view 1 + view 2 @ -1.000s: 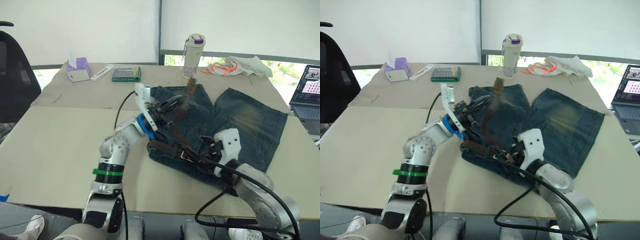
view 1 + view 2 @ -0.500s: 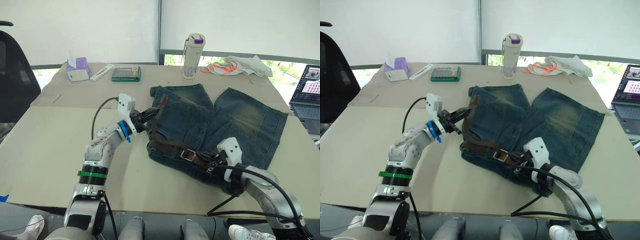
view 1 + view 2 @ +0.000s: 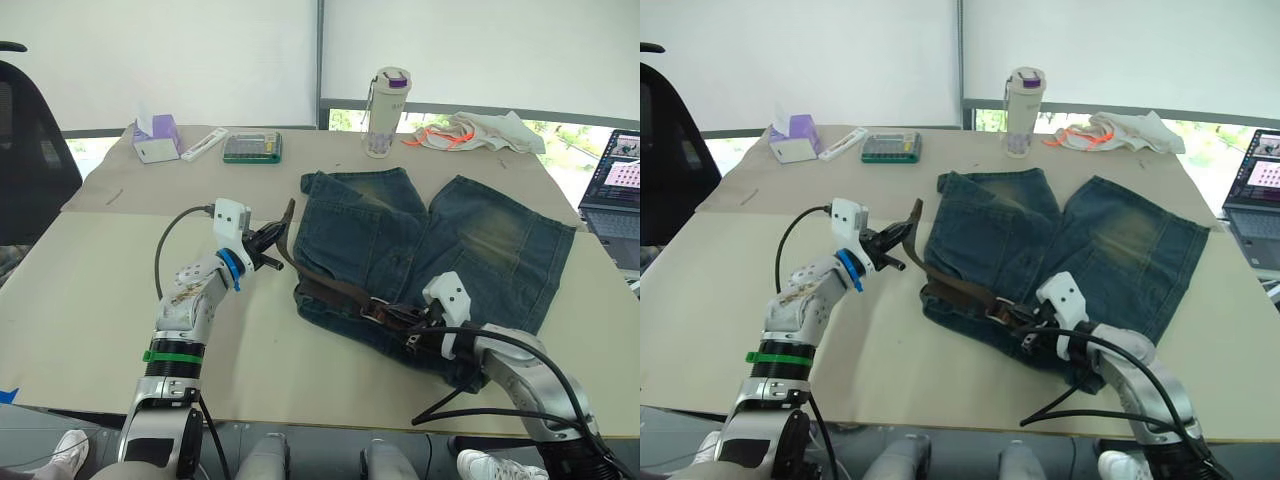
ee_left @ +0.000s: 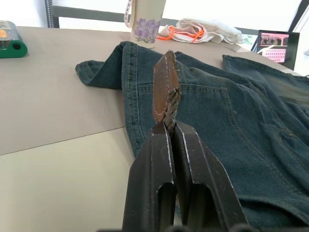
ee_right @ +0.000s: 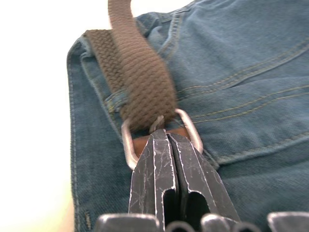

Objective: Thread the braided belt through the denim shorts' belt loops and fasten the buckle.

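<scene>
The belt (image 3: 330, 290) lies along the top edge of the shorts (image 3: 440, 250), which are spread flat on the counter (image 3: 100, 300). The shorts are dark blue with pale yellow patches on both legs. The legs point away from the robot and the waist is on the near side.

The left tool (image 4: 170, 133) is pinched tight on the tip of the belt. The tip is a smooth brown leather piece and it sticks straight up between the two black fingers (image 4: 153, 159). This tool is out past the left side of the shorts, above the bare counter. From there the belt bends down and runs along the waist toward the right.

The right tool (image 5: 166, 140) is squeezed shut at the buckle (image 5: 186, 126). Its fingers come together inside the silver frame, on the brown leather bit there. The woven belt goes through the frame and lies over the waist of the shorts. This tool sits low on the near right part of the shorts.

At the far side of the counter stand a bottle (image 3: 385, 98), a purple tissue box (image 3: 157, 138), a green box (image 3: 252, 148) and a white cloth with an orange cord (image 3: 475, 130). A laptop (image 3: 613, 185) is at the far right
</scene>
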